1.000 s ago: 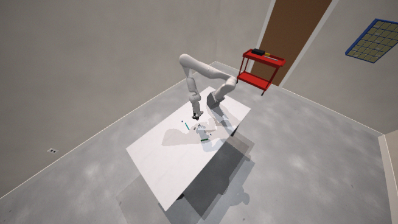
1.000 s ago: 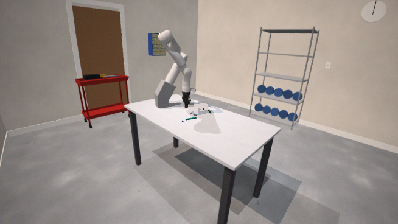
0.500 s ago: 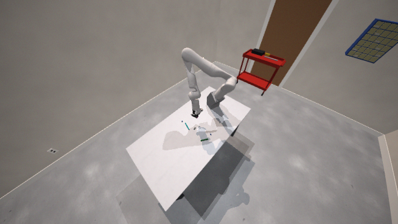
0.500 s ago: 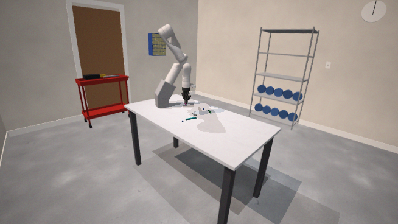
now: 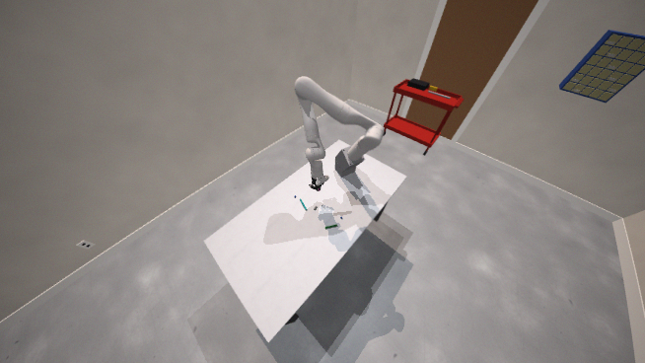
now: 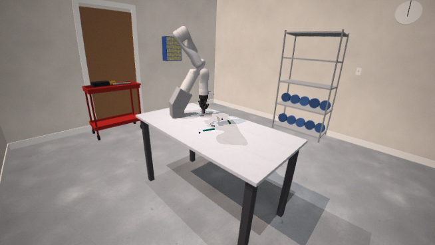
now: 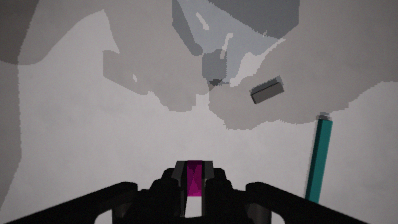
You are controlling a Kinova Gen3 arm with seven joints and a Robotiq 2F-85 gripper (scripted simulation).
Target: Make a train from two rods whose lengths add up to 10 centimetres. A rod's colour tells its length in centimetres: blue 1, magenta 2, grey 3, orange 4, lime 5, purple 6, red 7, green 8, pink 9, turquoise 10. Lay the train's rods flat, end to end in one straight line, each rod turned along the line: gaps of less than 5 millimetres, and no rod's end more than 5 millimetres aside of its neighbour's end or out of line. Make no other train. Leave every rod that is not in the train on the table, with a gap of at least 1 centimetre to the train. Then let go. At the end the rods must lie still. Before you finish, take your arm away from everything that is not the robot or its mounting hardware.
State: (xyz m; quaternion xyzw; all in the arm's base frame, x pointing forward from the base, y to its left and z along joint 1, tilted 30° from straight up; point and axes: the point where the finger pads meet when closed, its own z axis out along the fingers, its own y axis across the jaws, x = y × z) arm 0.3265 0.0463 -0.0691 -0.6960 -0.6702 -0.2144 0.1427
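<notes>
Black two-finger gripper (image 7: pixel 194 186) has its jaws pinched narrow on the short magenta rod (image 7: pixel 194 177), held above the white table (image 5: pixel 276 276). No train laid yet; its partner, the dark green rod (image 5: pixel 331 226), looks untouched, well apart. Counted: one long turquoise rod (image 7: pixel 318 159), one grey rod (image 7: pixel 267 90), two tiny blue rods (image 6: pixel 199 132).

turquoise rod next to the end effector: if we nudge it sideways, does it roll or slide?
Probably slides: the turquoise rod lies flat on the table and looks square-edged like the grey rod. It looks stiff. Long and thin, it would likely pivot if pushed off-centre.
</notes>
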